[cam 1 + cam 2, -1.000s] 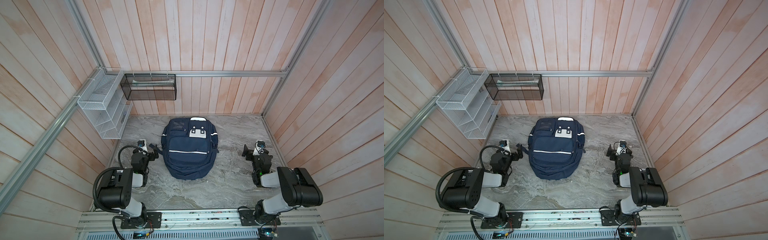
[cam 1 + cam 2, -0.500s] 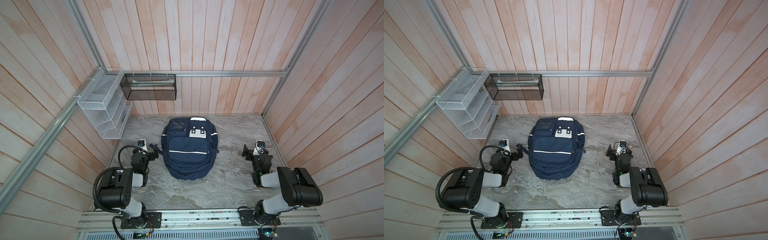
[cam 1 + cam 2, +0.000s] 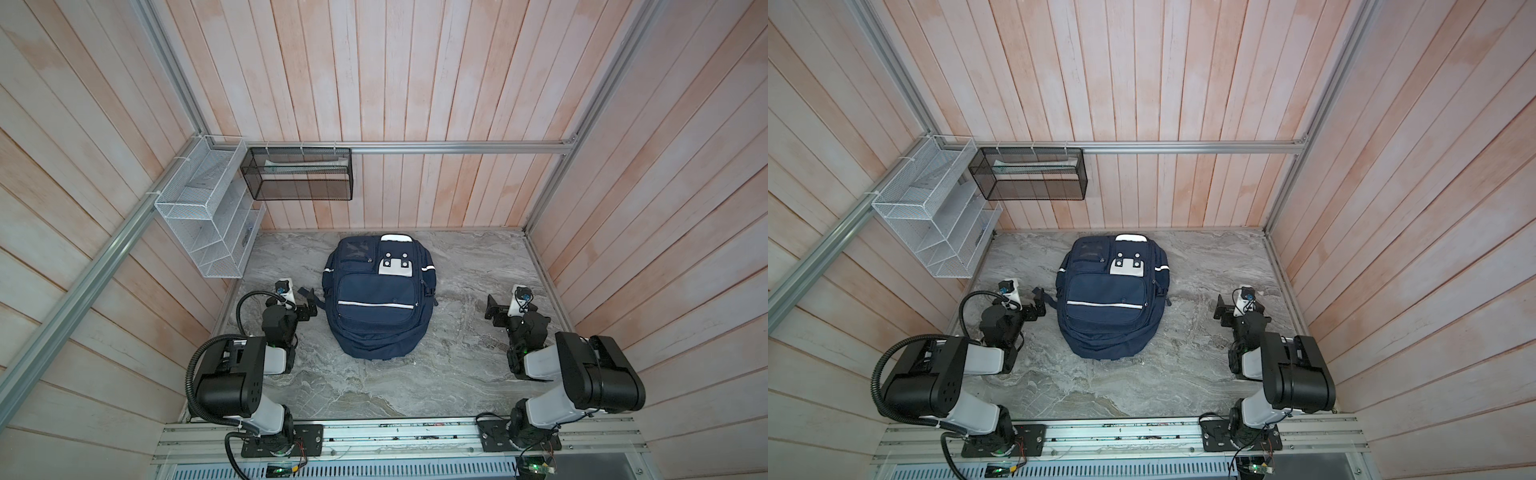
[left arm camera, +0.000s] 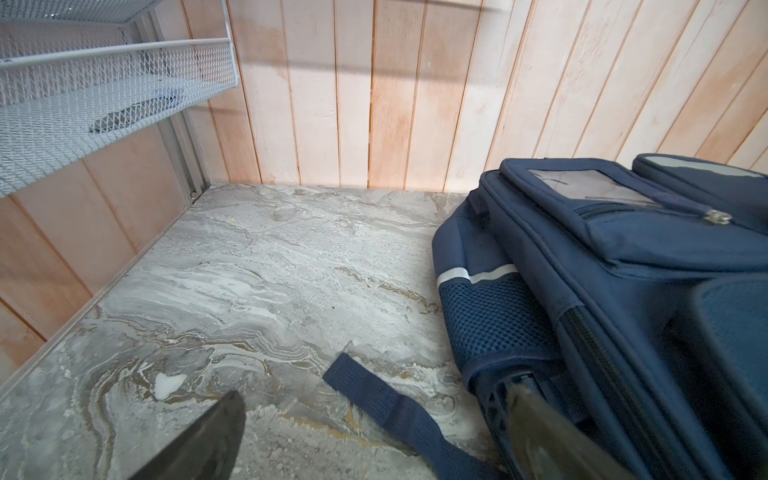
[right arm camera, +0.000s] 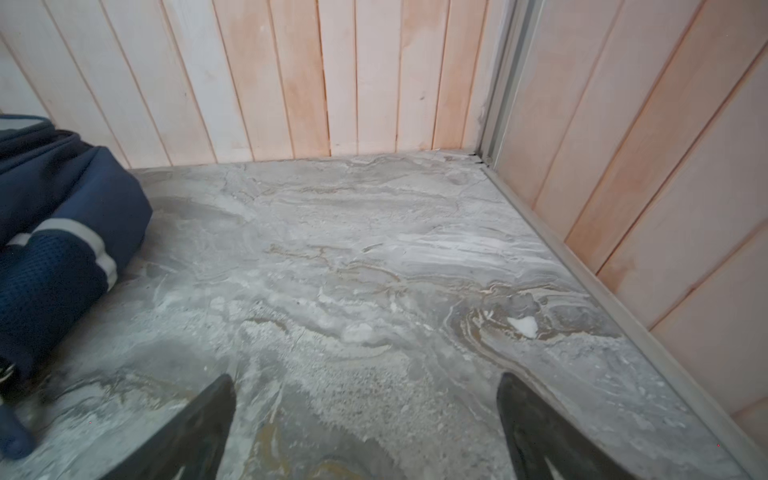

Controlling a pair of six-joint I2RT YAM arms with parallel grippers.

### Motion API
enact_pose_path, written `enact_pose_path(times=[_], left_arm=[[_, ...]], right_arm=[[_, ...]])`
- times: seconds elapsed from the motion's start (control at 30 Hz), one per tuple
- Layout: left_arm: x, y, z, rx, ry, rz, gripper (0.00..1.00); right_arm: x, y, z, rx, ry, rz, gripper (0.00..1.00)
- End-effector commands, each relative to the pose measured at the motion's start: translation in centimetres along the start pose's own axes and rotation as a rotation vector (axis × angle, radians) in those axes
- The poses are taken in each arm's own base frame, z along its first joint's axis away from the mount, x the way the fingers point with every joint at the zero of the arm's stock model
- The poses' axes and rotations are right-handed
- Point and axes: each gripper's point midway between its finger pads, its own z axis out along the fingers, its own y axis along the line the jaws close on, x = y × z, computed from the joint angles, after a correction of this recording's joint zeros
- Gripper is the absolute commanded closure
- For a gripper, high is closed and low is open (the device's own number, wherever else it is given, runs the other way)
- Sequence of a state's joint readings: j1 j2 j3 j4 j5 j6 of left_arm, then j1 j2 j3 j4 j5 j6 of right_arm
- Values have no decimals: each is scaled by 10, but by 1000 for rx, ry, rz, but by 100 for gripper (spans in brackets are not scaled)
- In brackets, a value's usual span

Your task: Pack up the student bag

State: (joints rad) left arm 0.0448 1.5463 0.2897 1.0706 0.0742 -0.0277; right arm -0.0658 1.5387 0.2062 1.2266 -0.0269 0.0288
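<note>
Nothing has shifted since a second ago: the navy student bag [image 3: 376, 307], white-striped with a white two-button patch, lies flat mid-desk [image 3: 457, 374], toward the far wall. The left end effector [image 3: 309, 305] and right end effector [image 3: 494, 309] flank it, both spread wide and empty.

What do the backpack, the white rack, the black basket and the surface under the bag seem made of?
Backpack: navy woven fabric, matte, with mesh side pockets and pale reflective-looking stripes.
White rack: likely painted metal, by its diamond mesh and wire frame.
Black basket: fine dark wire mesh, see-through.
Tabletop: grey veined marble look, smooth; real stone or a print, cannot tell.
</note>
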Motion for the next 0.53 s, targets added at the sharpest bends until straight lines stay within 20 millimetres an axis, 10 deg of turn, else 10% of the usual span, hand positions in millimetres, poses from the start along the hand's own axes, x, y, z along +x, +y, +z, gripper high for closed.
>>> enact_pose_path(times=[0.0,0.5], left_arm=[[-11,-3,0,10,-41,16,0],[-10,-3,0,10,-38,16,0]], right_arm=[[-18,-1,5,50,-55,-1,2],[-16,-1,6,48,-38,0,2]])
